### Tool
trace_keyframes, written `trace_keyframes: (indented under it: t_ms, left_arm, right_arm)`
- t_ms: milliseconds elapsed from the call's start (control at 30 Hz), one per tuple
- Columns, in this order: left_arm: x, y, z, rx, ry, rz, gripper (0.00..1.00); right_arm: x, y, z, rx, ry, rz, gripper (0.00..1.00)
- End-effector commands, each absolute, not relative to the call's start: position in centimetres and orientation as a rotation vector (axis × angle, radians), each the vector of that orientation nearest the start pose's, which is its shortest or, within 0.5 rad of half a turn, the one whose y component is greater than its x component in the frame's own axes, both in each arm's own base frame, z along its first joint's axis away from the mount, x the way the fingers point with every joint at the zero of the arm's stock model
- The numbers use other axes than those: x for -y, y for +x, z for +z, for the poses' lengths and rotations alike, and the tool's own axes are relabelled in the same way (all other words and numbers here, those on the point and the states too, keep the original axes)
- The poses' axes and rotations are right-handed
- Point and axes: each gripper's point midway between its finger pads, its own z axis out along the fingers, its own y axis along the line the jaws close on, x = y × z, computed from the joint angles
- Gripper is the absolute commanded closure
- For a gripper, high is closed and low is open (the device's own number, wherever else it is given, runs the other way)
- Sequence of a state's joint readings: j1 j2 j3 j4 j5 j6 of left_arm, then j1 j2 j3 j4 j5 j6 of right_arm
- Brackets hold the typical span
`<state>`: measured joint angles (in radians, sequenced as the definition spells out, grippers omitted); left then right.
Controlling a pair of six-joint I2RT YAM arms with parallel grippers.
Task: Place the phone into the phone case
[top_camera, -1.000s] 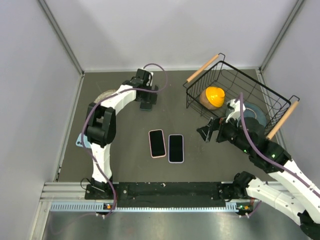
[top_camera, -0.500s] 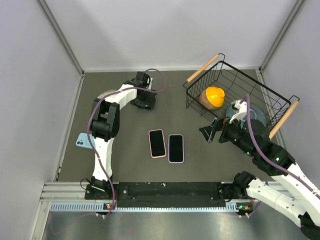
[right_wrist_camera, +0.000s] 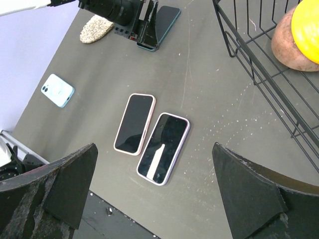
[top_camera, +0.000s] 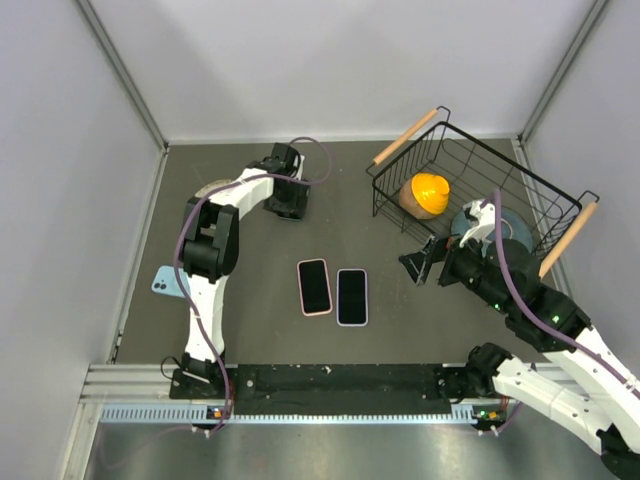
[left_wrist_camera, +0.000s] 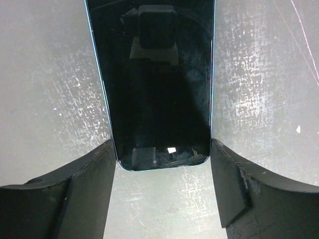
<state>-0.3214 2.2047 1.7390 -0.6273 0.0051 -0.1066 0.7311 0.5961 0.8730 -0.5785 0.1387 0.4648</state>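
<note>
A dark-screened phone with a teal edge [left_wrist_camera: 154, 74] lies flat at the far left of the table [top_camera: 293, 207]; it also shows in the right wrist view [right_wrist_camera: 167, 17]. My left gripper [left_wrist_camera: 163, 145] sits low over its near end, a finger against each long edge [top_camera: 285, 197]. A light-blue phone case [top_camera: 166, 283] lies back up at the table's left edge, far from the phone [right_wrist_camera: 58, 90]. My right gripper [top_camera: 424, 262] hangs open and empty above the table [right_wrist_camera: 154, 199], right of the two cased phones.
A pink-cased phone [top_camera: 314, 287] and a purple-cased phone [top_camera: 351, 297] lie side by side mid-table. A wire basket [top_camera: 500, 170] holding an orange-and-yellow object [top_camera: 428, 193] stands at the back right. A round woven mat [right_wrist_camera: 96, 29] lies beside the left gripper.
My left arm straightened and uncovered the light-blue case; its gripper came down over the phone's end. My right gripper rose a little. My left gripper was closing in the last half second.
</note>
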Motion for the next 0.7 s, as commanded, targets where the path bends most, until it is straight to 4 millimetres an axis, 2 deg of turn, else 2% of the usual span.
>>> trace_keyframes:
  t_ms: [0, 167, 267, 367, 400, 433, 500, 567, 600, 667]
  left_arm:
    - [15.1, 45.9, 2.5, -2.703, 0.243, -0.086, 0.32]
    - [14.7, 44.1, 3.1, -2.729, 0.234, -0.086, 0.44]
    - [14.0, 42.5, 3.5, -2.752, 0.167, -0.068, 0.44]
    - [13.5, 40.2, 3.5, -2.801, 0.128, -0.060, 0.45]
    - [13.0, 39.0, 2.8, -2.829, 0.124, -0.037, 0.45]
    - [12.7, 38.5, 3.4, -2.821, 0.116, -0.020, 0.46]
    - [11.3, 36.5, 3.4, -2.848, 0.060, 0.053, 0.46]
    - [10.8, 35.2, 3.4, -2.869, -0.010, 0.075, 0.48]
    - [9.9, 33.9, 3.3, -2.881, -0.039, 0.124, 0.48]
    - [9.1, 32.8, 3.1, -2.872, -0.098, 0.166, 0.46]
  right_arm:
    - [-16.0, 19.0, 28.6, -1.897, -0.120, 0.698, 0.02]
    - [-16.6, 19.3, 27.4, -1.937, -0.114, 0.701, 0.02]
    - [-16.9, 19.5, 27.2, -1.947, -0.116, 0.700, 0.02]
    - [-16.8, 19.6, 26.9, -1.950, -0.109, 0.693, 0.02]
    - [-16.6, 19.6, 26.7, -1.949, -0.104, 0.687, 0.02]
    - [-16.6, 19.6, 26.5, -1.951, -0.101, 0.687, 0.02]
    - [-16.6, 19.5, 26.1, -1.957, -0.106, 0.687, 0.02]
    - [-16.5, 19.3, 26.1, -1.952, -0.106, 0.694, 0.02]
    - [-16.4, 19.3, 25.9, -1.954, -0.104, 0.688, 0.02]
    - [-16.3, 19.3, 26.0, -1.949, -0.102, 0.685, 0.02]
